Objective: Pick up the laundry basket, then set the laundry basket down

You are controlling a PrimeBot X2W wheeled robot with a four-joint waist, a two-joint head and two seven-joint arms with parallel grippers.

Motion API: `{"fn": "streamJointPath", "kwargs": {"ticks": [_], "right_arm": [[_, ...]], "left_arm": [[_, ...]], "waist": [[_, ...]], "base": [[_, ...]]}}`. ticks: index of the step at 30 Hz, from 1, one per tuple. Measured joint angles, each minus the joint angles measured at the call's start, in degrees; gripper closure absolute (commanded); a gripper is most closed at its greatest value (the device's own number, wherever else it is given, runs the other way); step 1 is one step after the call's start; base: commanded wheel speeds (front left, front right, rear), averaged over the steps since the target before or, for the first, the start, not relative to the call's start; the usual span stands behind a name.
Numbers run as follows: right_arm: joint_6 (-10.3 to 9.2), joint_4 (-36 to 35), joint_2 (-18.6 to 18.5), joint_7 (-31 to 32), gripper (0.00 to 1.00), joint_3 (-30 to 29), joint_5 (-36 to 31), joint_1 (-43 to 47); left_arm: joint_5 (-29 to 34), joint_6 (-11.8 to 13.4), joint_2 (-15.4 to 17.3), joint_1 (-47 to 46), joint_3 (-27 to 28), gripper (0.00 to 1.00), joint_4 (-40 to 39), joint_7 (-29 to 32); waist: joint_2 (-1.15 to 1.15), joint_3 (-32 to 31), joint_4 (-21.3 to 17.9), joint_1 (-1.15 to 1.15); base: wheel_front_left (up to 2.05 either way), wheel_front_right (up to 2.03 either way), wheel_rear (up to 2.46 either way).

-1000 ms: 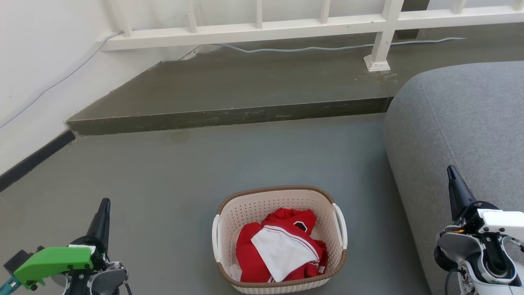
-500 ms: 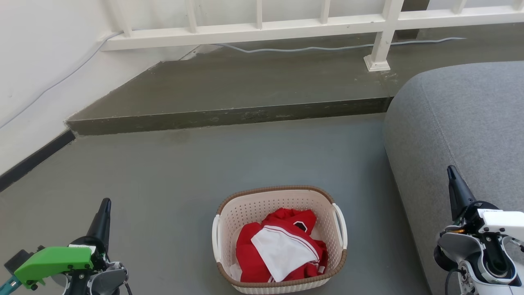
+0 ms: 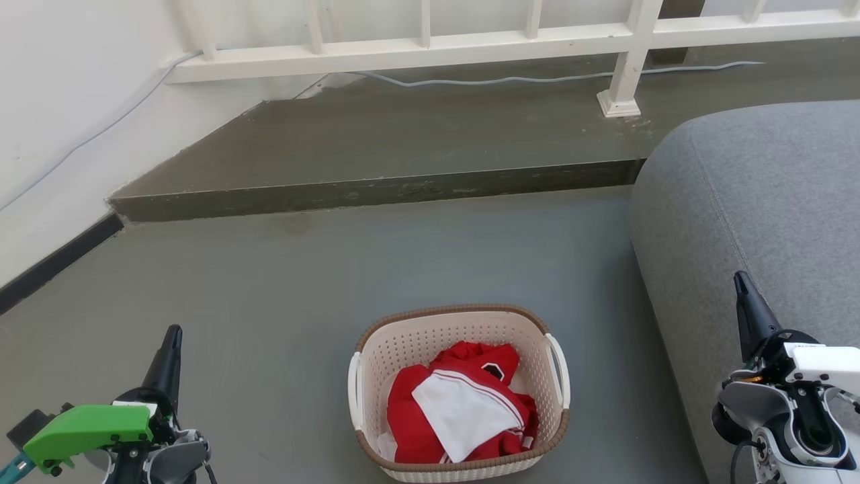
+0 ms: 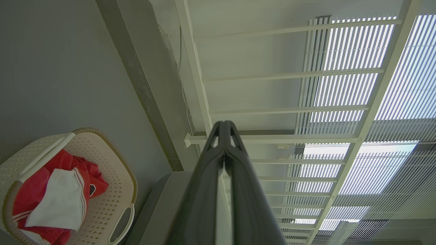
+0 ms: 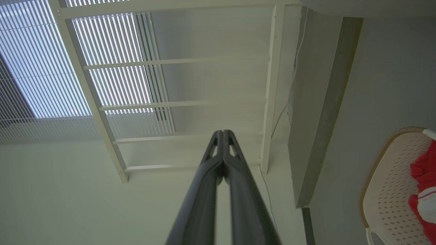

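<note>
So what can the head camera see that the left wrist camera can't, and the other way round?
Head camera: the right gripper, jaws shut, and the green cover on the left arm.

Left wrist camera: bright slatted blinds behind the railing.

Both: the laundry basket sitting on the floor with red and white clothes inside, the white railing, the dark step, and the left gripper, jaws shut.
</note>
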Motion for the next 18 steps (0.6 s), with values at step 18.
{"fn": "streamJointPath", "kwargs": {"ticks": [18], "right_arm": [[0.16,-0.02,0.01,0.01,1.0,-0.04,0.0,0.0]], "left_arm": [[0.0,-0.01,-0.01,0.0,0.08,1.0,-0.01,0.0]], "waist": [[0.0,0.0,0.0,0.0]], "base": [[0.0,0.0,0.0]]}}
